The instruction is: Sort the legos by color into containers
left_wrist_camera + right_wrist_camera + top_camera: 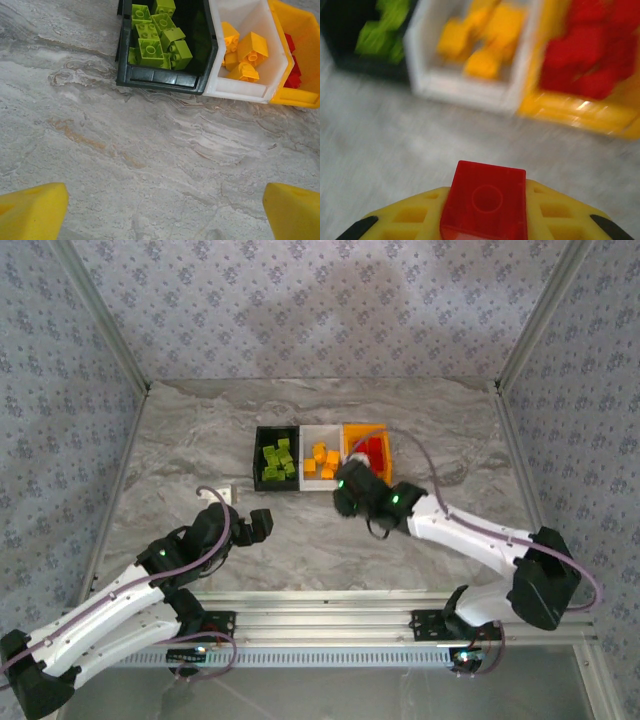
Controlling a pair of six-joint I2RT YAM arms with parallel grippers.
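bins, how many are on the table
3, in a row: black bin left holding lime bricks, white bin middle holding orange bricks, yellow bin right holding red bricks.

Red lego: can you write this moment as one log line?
right end effector: shut on red lego, by orange-yellow bin | left end effector: open, empty

A: What carries everything here?
B: A tabletop [150, 160] with a grey marble pattern, streaked with paler veins and a few faint brown ones.
A: And what stands directly on it?
B: Three open bins in a row, sides touching; the black bin [160, 78] on the left; the white bin [235, 89] in the middle; the orange-yellow bin [295, 98] on the right; all toward the far half.
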